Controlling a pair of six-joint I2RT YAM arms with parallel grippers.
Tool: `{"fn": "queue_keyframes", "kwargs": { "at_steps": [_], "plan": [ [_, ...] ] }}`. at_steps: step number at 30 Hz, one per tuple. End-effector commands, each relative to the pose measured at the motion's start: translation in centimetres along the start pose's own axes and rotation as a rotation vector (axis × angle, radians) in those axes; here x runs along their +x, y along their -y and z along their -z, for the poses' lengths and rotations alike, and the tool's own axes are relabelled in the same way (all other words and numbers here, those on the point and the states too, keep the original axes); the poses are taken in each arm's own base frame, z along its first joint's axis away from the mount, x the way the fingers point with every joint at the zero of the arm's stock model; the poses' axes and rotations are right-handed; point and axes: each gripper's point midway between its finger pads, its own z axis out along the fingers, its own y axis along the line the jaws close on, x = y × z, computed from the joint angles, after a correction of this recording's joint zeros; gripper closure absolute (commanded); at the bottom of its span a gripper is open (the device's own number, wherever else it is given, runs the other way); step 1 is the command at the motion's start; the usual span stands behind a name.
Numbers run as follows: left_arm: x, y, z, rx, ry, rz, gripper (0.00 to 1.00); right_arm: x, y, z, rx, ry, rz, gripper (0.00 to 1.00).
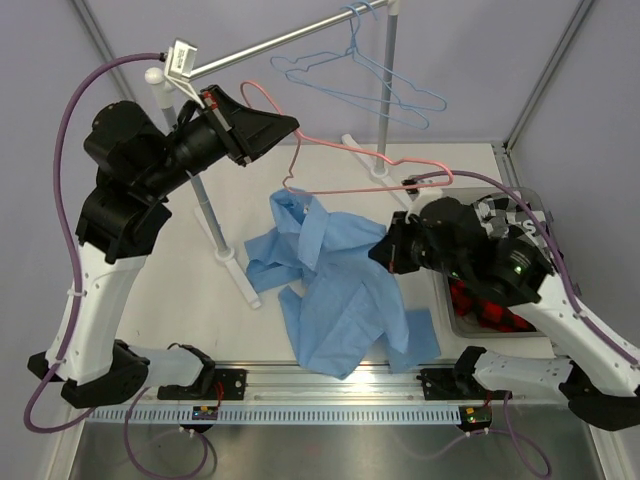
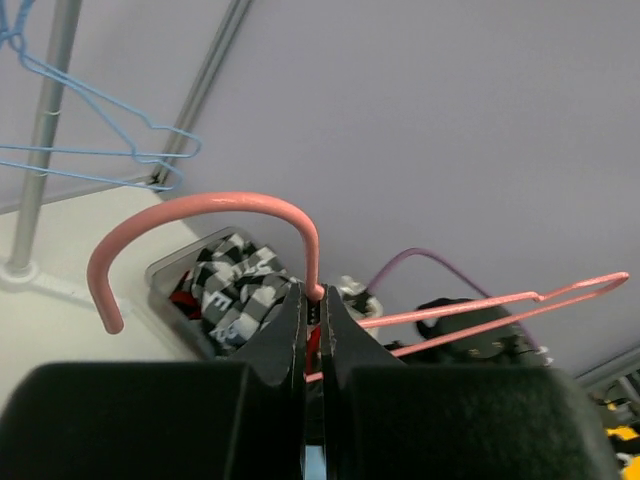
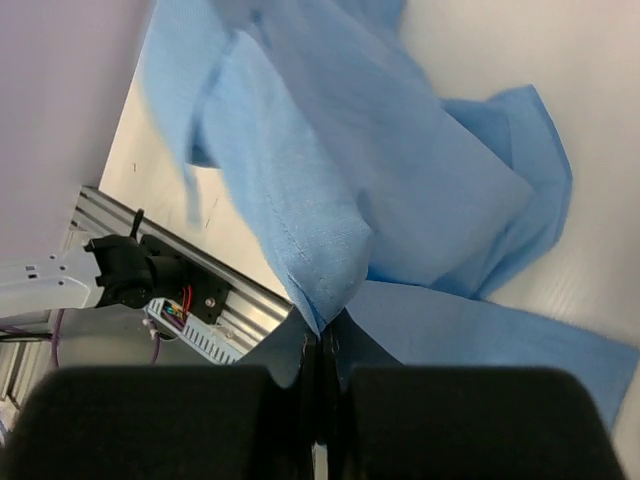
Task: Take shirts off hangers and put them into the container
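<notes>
Light blue shirt (image 1: 340, 300) is the piece in hand: most of it lies crumpled on the table below and between the two sets of jaws, and its collar reaches up towards the low corner of the pink hanger (image 2: 230, 199), where it may be hooked on; that cannot be told for certain. Left gripper (image 2: 312, 300) is clenched on the hanger's neck just under the hook, holding the wire up in the air. Right gripper (image 3: 322, 335) is pinched tight on a fold of blue cloth, with the rest of the shirt trailing away in front of its tips. To do this step well, I judge the left jaws should keep the hanger high and steady while the right jaws draw the cloth down and away from the wire, so the collar slides off instead of dragging the hanger along. The container (image 2: 165, 265) sits just behind and under the right jaws, already holding the check shirt (image 2: 235, 290) and the red plaid shirt (image 1: 480, 305). The loose cloth needs gathering, or a sleeve may hang over the rim.
</notes>
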Motion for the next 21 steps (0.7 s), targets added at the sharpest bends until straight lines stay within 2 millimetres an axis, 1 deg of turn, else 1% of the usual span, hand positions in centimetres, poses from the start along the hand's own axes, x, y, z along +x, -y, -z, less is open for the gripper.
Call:
{"fn": "queue_keyframes", "kwargs": {
  "at_steps": [1,2,3,4,5,6,7,8,9,10,11,12,13,14,15,16,17,18,19,20,21],
  "plan": [
    [-1.8,4.1,1.3,0.153,0.059,0.048,1.00,-5.6,-4.4,0.8,-0.146,0.152,0.093,1.00],
    [-1.6,5.0,1.6,0.195,0.038,0.048,1.00,-6.3,-4.6,0.6,-0.135,0.164,0.105,1.00],
    [-1.6,5.7,1.9,0.225,0.030,0.050,1.00,-6.3,-4.1,-0.4,-0.087,0.141,0.131,1.00],
    [-2.0,7.0,2.3,0.289,0.036,0.053,1.00,-8.2,-4.0,0.3,-0.054,0.191,0.132,1.00],
    [-2.1,9.3,3.2,0.405,0.014,0.037,1.00,-9.5,-2.6,0.5,0.035,0.212,0.142,1.00],
    [-1.4,9.9,3.6,0.436,-0.025,0.046,1.00,-9.1,-1.8,0.0,0.079,0.191,0.157,1.00],
    [-1.2,10.8,4.2,0.486,-0.046,0.041,1.00,-10.6,-1.7,1.2,0.093,0.233,0.152,1.00],
    [-0.8,12.2,5.3,0.580,-0.075,0.004,1.00,-11.3,0.0,1.9,0.158,0.241,0.143,1.00],
    [-0.2,12.3,5.5,0.604,-0.106,0.012,1.00,-12.4,1.1,2.6,0.208,0.269,0.150,1.00],
    [0.2,12.7,6.1,0.622,-0.124,0.013,1.00,-14.0,1.4,4.3,0.219,0.318,0.142,1.00],
    [0.9,12.8,6.7,0.644,-0.158,0.006,1.00,-14.9,3.2,5.3,0.285,0.334,0.133,1.00],
    [1.4,12.9,7.1,0.659,-0.173,0.004,1.00,-15.7,4.1,6.0,0.326,0.347,0.156,1.00],
    [2.4,12.1,6.9,0.647,-0.204,0.033,1.00,-17.3,4.2,8.0,0.340,0.403,0.156,1.00],
    [2.7,12.5,8.0,0.659,-0.206,0.021,1.00,-18.1,5.4,8.5,0.396,0.408,0.165,1.00],
    [2.9,12.8,8.4,0.676,-0.200,0.009,1.00,-19.0,6.1,9.6,0.442,0.434,0.195,1.00],
    [3.7,12.2,8.3,0.667,-0.219,0.036,1.00,-20.5,5.6,11.5,0.443,0.498,0.198,1.00],
    [3.8,12.4,9.1,0.672,-0.217,0.032,1.00,-21.3,5.7,12.3,0.460,0.522,0.212,1.00],
    [4.4,11.9,9.0,0.651,-0.231,0.038,1.00,-22.4,6.0,12.9,0.499,0.552,0.230,1.00],
    [5.0,11.2,8.8,0.620,-0.244,0.053,1.00,-23.8,5.1,14.9,0.486,0.629,0.231,1.00],
    [5.2,10.5,8.4,0.579,-0.238,0.064,1.00,-25.4,4.3,16.2,0.468,0.709,0.230,1.00],
    [6.2,9.4,8.4,0.520,-0.265,0.070,1.00,-26.5,3.7,17.7,0.464,0.771,0.256,1.00]
  ]
}}
